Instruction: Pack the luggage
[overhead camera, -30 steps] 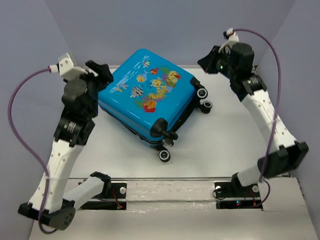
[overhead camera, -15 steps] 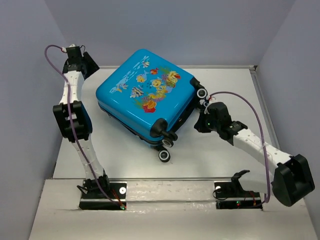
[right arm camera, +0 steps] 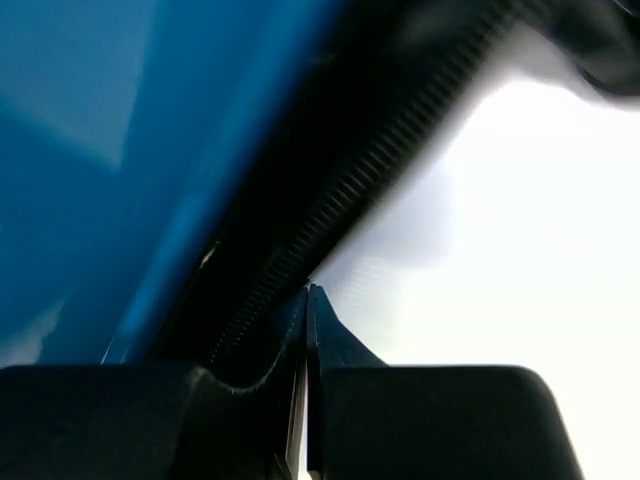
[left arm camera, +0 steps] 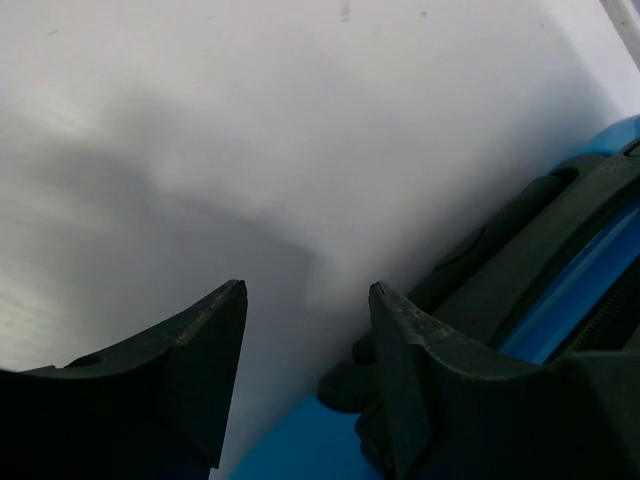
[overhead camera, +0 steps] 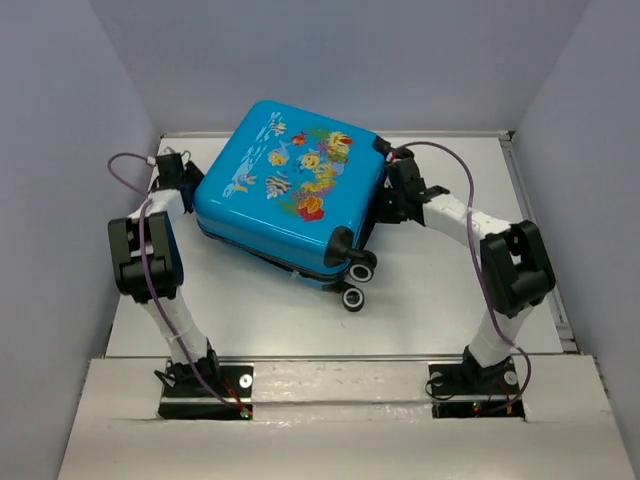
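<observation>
The luggage (overhead camera: 290, 185) is a bright-blue suitcase with a fish print, lying closed and flat on the white table (overhead camera: 430, 290), its black wheels (overhead camera: 357, 285) toward the front right. My left gripper (overhead camera: 186, 176) sits low at its left edge. In the left wrist view this gripper (left arm camera: 305, 300) is open; only the table and a strip of blue shell (left arm camera: 290, 450) show in the gap, and black trim (left arm camera: 520, 250) lies just right of it. My right gripper (overhead camera: 393, 195) is at the case's right side. In the right wrist view it (right arm camera: 308, 292) is shut, tips against the zipper band (right arm camera: 380, 170).
Grey-violet walls (overhead camera: 70, 120) enclose the table on the left, back and right. Both arm bases (overhead camera: 200, 385) are bolted to the rail at the near edge. Purple cables (overhead camera: 455, 175) loop from each wrist over the arms.
Both arms have come down from high, spread poses to the suitcase's two sides. The suitcase has turned and shifted toward the back. The left jaws have narrowed a little.
</observation>
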`<action>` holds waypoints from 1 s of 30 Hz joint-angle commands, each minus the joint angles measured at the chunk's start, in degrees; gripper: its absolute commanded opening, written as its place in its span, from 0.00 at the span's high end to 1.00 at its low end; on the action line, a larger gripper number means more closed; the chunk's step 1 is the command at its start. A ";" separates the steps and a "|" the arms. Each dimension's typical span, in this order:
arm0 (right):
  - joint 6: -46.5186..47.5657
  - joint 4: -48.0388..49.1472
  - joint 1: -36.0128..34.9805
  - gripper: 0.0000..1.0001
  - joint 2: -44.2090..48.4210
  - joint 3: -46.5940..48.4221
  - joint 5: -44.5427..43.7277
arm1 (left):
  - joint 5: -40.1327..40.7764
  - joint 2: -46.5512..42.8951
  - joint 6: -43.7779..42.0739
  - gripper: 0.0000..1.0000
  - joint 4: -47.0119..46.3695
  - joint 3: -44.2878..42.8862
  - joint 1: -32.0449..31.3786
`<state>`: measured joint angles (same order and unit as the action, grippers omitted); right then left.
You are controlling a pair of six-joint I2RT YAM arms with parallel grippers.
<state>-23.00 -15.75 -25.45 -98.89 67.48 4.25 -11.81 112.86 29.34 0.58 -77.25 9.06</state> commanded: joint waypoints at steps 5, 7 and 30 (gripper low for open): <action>0.59 2.27 0.74 0.33 -21.91 46.20 21.39 | -3.75 -29.77 6.68 0.37 -9.27 39.13 -15.82; 1.11 -7.66 3.37 0.10 -26.24 58.65 22.54 | -3.40 -39.66 6.61 0.37 -9.29 46.10 -18.62; 1.30 36.92 -6.09 0.91 32.37 -30.55 26.42 | -0.23 -63.13 6.95 0.26 -5.75 39.91 -20.57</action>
<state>-16.29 1.54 -31.07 -64.18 49.69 29.15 -10.41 44.93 35.79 3.88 -32.14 -11.53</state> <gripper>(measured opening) 0.070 0.725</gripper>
